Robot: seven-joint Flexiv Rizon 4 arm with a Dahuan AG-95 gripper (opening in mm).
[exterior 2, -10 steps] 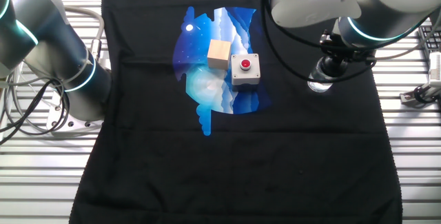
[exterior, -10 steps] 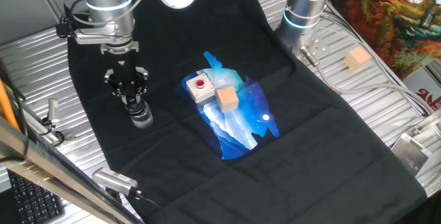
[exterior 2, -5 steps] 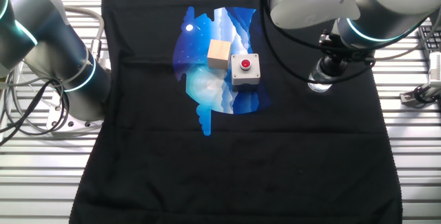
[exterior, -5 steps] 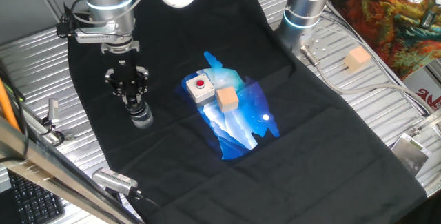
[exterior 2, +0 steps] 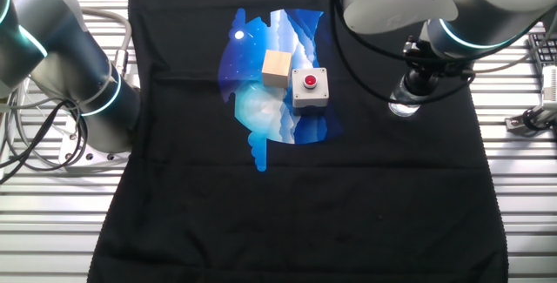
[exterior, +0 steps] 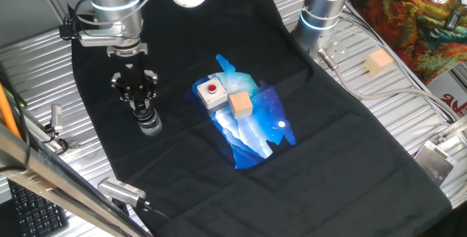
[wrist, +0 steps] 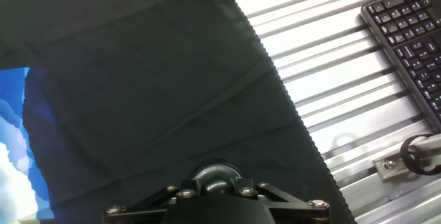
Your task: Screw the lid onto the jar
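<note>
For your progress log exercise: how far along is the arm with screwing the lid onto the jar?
Done: the lid already sits on top of the jar, which hangs above the black cloth beside the grey button box. In hand: the gripper is holding the jar up by the lid, fingers apparently closed around it. Left: whether the thread is fully tight cannot be seen; then setting the jar down, releasing and lifting away.

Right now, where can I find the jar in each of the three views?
One fixed view: the jar is left of centre, under the gripper.
The other fixed view: jar at right, below the arm.
Hand view: only a round glassy top shows at the bottom edge, probably the jar.
Shared landmark: the blue print.
</note>
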